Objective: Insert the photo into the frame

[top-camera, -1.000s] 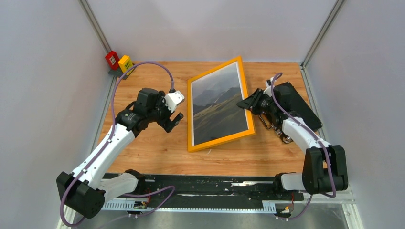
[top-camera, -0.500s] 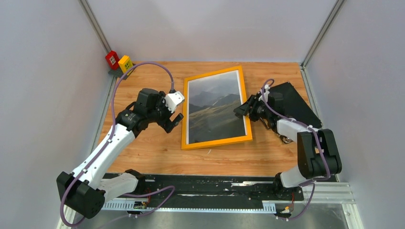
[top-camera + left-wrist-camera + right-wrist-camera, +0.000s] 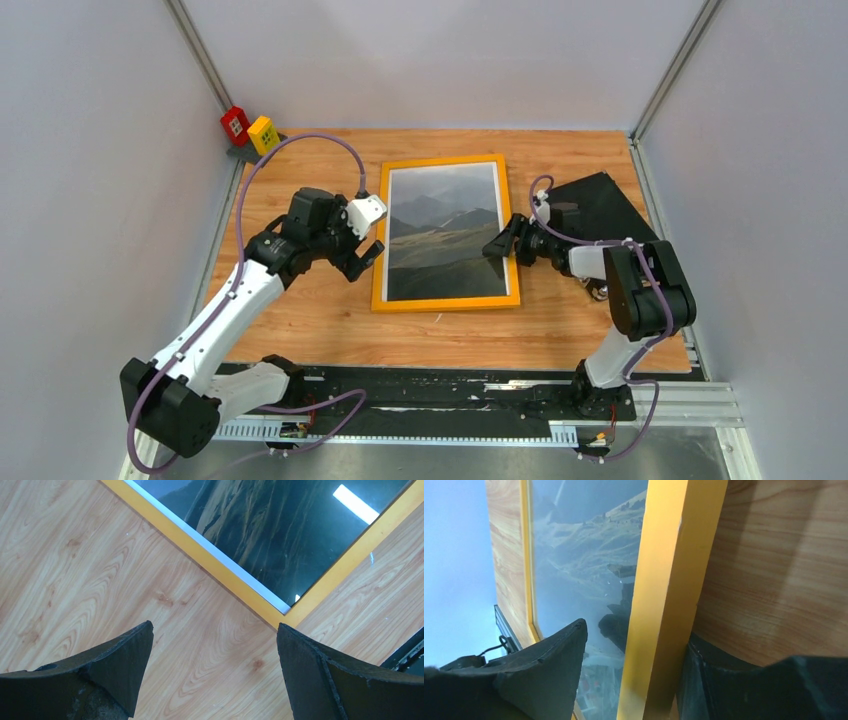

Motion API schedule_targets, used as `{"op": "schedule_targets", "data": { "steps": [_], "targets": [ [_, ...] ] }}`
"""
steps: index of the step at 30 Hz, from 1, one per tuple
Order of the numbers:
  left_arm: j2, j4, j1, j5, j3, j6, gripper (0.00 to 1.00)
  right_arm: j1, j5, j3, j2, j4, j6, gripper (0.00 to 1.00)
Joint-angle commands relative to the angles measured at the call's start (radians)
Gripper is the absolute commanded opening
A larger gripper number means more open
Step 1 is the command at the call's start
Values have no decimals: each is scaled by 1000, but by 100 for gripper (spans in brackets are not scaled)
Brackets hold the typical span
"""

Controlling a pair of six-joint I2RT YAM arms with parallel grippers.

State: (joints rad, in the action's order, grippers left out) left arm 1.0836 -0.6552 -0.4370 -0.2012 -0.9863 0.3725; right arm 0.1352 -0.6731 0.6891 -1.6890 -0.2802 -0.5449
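Orange-yellow and face up, the frame [image 3: 440,161] is being shown lying near the middle of the wooden table [image 3: 300,330], its long sides running away from the arm bases. The photo [image 3: 443,235] of grey-green mountains is being displayed inside it behind the pane, with a thin white border visible along the inner edge in the left wrist view. The right gripper [image 3: 503,243] is being held low at the frame's right rail with its jaws parted. In its wrist view one finger [image 3: 549,670] is being kept over the pane, seemingly just off the glass. The other finger [image 3: 734,680] is being kept at the rail's outer side, so the rail is being straddled, not clamped. The left gripper [image 3: 365,257] is being held wide open and empty above bare wood, just beside the frame's near-left corner. A black case [image 3: 600,200] is being partly hidden by the right arm, beside the frame. A red block [image 3: 236,124] and a yellow block [image 3: 263,131] are being shown at the far-left corner.
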Motion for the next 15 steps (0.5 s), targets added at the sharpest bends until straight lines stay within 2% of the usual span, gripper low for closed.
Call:
{"op": "schedule_targets", "data": {
  "steps": [1,10,15],
  "targets": [
    [10,14,4,-16,-5,16,100,7,-54,52,-31,-45,99,60],
    [11,14,4,-18,-7,16,100,10,-4,140,-118,120,181,67],
    [9,14,4,-20,-8,16,100,12,14,152,-115,173,216,71]
  ]
}}
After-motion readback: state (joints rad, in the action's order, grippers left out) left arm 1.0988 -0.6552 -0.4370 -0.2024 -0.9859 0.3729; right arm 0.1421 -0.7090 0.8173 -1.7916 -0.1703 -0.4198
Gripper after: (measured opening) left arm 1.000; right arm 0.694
